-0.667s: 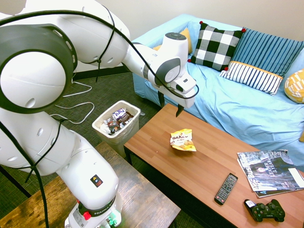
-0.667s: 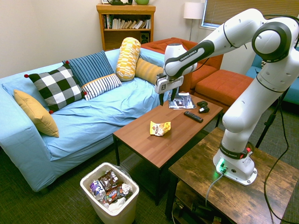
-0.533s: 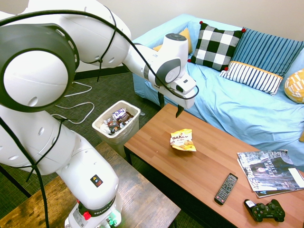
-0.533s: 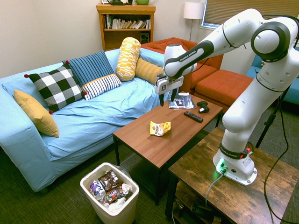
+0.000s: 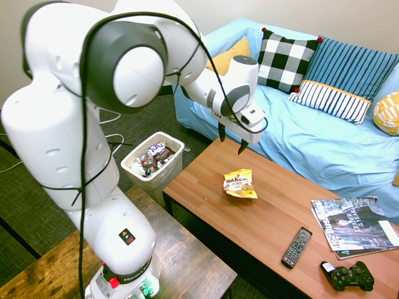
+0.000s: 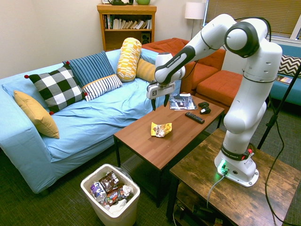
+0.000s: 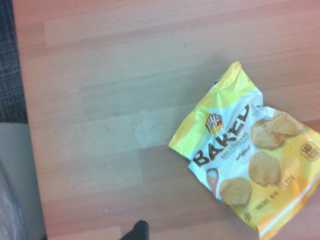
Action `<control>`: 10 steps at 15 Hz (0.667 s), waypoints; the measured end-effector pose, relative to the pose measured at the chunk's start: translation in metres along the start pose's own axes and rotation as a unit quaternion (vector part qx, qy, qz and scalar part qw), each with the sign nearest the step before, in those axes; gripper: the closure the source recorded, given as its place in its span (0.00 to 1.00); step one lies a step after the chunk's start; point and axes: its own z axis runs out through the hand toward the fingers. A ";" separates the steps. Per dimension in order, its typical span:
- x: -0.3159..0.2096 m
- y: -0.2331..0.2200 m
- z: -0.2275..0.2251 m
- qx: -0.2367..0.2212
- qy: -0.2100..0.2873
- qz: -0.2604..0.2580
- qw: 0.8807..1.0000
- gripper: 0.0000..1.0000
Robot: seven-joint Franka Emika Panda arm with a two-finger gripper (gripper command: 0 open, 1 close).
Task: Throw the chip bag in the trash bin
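Going left to right in the first exterior view. Bin (image 5: 152, 163): on the floor just beside the coffee table (image 5: 268, 215), wrappers (image 5: 163, 152) inside. Looks like room for one more.

Gripper (image 5: 232, 140): over the table's bin end, fingers apart, pointing down, nothing between them. Wide open by the look of it.

Bag (image 5: 240, 184): lying on the coffee table, printed face up, not touched by the gripper. Still to be picked and binned.

Handling, my read: very light, soft film, slick, puffy if sealed. Chips inside will crush, no matter for trash. Flat squeeze from above could skid it or slip off the film. Take it across the narrower middle, fingers low either side, so the film bunches up. The crimped end is thin and lies low, poor first choice. Gentle close should do.

Remote (image 5: 297, 247), magazines (image 5: 355, 225) and gamepad (image 5: 347, 276) sit further right, out of the way of a bag-to-bin move.
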 end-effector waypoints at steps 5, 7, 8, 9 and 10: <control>0.017 -0.025 0.073 -0.031 -0.032 0.054 0.998 0.00; 0.020 -0.025 0.100 -0.046 -0.039 0.074 0.995 0.00; 0.021 -0.024 0.113 -0.051 -0.040 0.084 0.994 0.00; 0.024 -0.022 0.123 -0.056 -0.039 0.096 0.993 0.00; 0.026 -0.019 0.133 -0.063 -0.037 0.109 0.991 0.00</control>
